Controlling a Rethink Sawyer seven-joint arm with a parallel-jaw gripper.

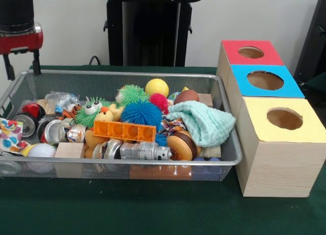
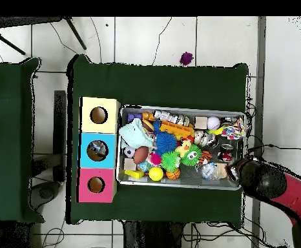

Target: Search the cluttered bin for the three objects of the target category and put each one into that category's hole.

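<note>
The silver wire-mesh bin (image 1: 153,75) stands on the green table, full of toys; it also shows in the overhead view (image 2: 179,185). In it lie a yellow ball (image 1: 156,87), a blue spiky ball (image 1: 141,113), a green spiky ball (image 1: 133,94), a pink spiky ball (image 1: 159,101), an orange brick (image 1: 124,131), a toy burger (image 1: 182,146), a white baseball (image 1: 41,151), and a mint cloth (image 1: 201,122). My gripper (image 1: 23,67) hangs open and empty above the bin's far left corner. In the overhead view the arm (image 2: 259,177) hides it.
Three wooden boxes with round holes stand in a row to the right of the bin: red top (image 1: 252,52), blue top (image 1: 266,80), yellow top (image 1: 285,119). Metal cans (image 1: 25,124) and a wood block (image 1: 69,150) lie at the bin's left end. A purple thing (image 2: 186,58) lies on the floor.
</note>
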